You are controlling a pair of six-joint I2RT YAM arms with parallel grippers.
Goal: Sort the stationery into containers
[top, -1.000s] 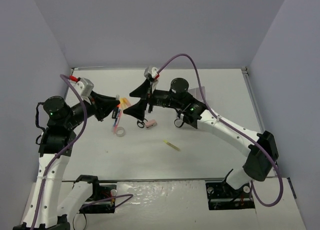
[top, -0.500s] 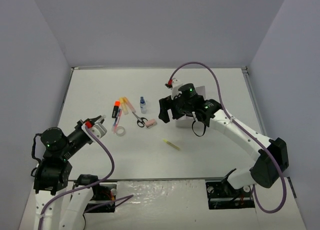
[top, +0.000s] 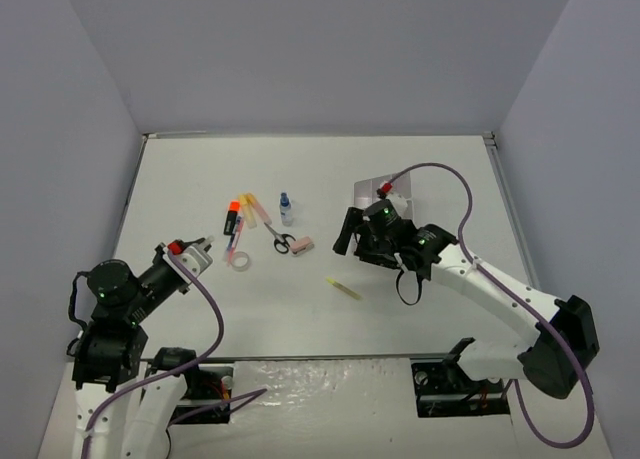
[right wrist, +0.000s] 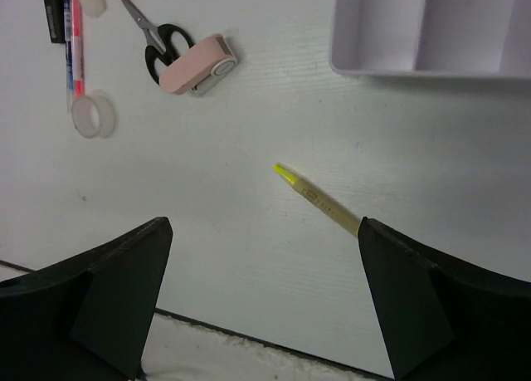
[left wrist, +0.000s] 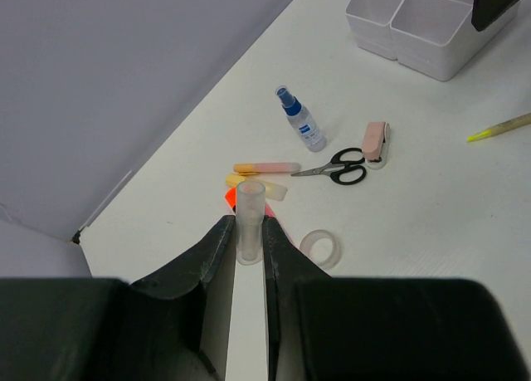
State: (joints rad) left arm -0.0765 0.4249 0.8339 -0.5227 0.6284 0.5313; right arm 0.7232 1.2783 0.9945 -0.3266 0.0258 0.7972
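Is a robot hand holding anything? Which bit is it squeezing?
The left gripper pinches a small clear plastic tube by its near end, the far end sticking out. The right gripper is open and holds nothing.

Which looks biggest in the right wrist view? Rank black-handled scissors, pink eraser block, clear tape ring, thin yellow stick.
1-2. Thin yellow stick and black-handled scissors: similar length, both partly hidden, so unranked.
3. Pink eraser block.
4. Clear tape ring.
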